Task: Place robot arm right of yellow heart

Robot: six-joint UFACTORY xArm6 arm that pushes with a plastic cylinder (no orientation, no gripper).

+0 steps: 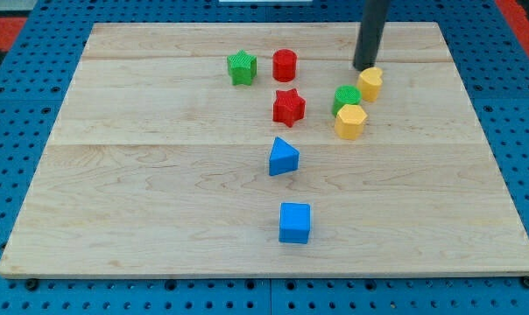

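Observation:
The yellow heart (370,84) lies at the upper right of the wooden board (159,175). My tip (365,67) stands just above it toward the view's top, slightly to its left, touching or almost touching its upper edge. The dark rod rises from there out of the top of the view. A green round block (346,97) sits just below and left of the heart, touching it. A yellow hexagon-like block (350,122) lies below the green one.
A green star (242,67) and a red cylinder (285,65) lie at the upper middle. A red star (288,107) is below them. A blue triangle (283,157) and a blue cube (294,222) lie lower in the middle.

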